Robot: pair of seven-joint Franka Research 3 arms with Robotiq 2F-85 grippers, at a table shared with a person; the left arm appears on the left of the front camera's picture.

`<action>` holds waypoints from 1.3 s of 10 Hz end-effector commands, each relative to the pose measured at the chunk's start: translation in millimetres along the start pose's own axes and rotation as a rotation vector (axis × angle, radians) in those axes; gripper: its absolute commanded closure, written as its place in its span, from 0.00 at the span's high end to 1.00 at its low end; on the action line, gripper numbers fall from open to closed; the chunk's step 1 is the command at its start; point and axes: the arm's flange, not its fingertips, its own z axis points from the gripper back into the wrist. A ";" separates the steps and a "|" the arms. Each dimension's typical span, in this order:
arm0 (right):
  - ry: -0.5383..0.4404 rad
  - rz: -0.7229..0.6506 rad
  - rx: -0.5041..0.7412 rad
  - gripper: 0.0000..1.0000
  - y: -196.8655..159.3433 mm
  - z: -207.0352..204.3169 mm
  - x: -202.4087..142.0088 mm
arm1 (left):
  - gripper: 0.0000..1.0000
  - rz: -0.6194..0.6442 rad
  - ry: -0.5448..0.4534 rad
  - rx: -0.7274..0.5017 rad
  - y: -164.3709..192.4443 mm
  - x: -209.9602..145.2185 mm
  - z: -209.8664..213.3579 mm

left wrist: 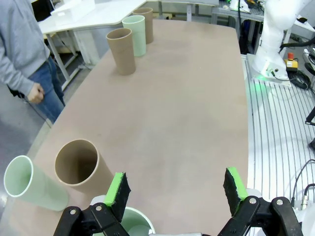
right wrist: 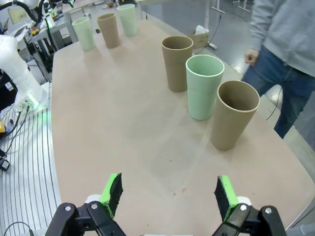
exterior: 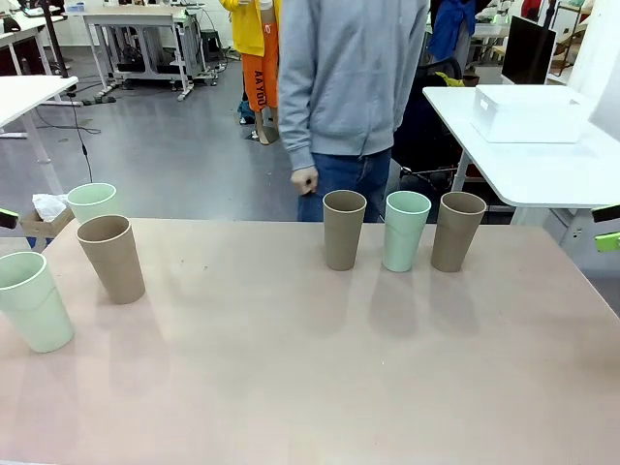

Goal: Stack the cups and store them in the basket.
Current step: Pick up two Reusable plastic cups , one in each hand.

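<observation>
Across the far right half of the pinkish-beige, matte counter point(exterior: 291, 378) three tall tapered tumblers stand upright in a row, close together but not touching: a tan-brown cup point(exterior: 344, 230), a mint cup point(exterior: 406, 231) to its right, and a second tan-brown cup point(exterior: 457, 231) at the right end. All are handle-less, thin-rimmed and dull in finish. Along the left edge stands another trio, staggered from far to near: a far mint cup point(exterior: 92, 201), a left tan-brown cup point(exterior: 111, 258) just in front of it, and a near mint cup point(exterior: 32, 300) closest to the robot. The basket point(exterior: 528, 114), a white rectangular bin with smooth solid walls, sits well apart from every cup on a separate white table point(exterior: 542, 174) beyond the far right corner. A person point(exterior: 349, 77) in a grey sweatshirt and jeans stands at the far side, one fist point(exterior: 305, 180) loosely curled. From the left wrist, the view looks down into the round mouths of the left trio, which the front camera sees from the side; the left hand point(left wrist: 176, 188) hovers there with its green pads wide apart and nothing between them, a mint rim showing just beneath one pad. From the right wrist, the right hand point(right wrist: 170, 191) is likewise spread and empty above bare counter near the right-hand row, and small dark specks on the surface show up close.
</observation>
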 end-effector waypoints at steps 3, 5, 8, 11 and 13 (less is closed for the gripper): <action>-0.029 0.027 0.000 1.00 -4.5 0.3 1.2 | 1.00 -0.018 -0.012 -0.002 0.2 0.6 0.5; -0.029 0.027 0.000 1.00 -4.5 0.3 1.2 | 1.00 -0.018 -0.012 -0.002 0.2 0.6 0.5; -0.029 0.027 0.000 1.00 -4.5 0.3 1.2 | 1.00 -0.018 -0.012 -0.002 0.2 0.6 0.5; -0.029 0.027 0.000 1.00 -4.5 0.3 1.2 | 1.00 -0.018 -0.012 -0.002 0.2 0.6 0.5; -0.029 0.027 0.000 1.00 -4.5 0.3 1.2 | 1.00 -0.018 -0.012 -0.002 0.2 0.6 0.5</action>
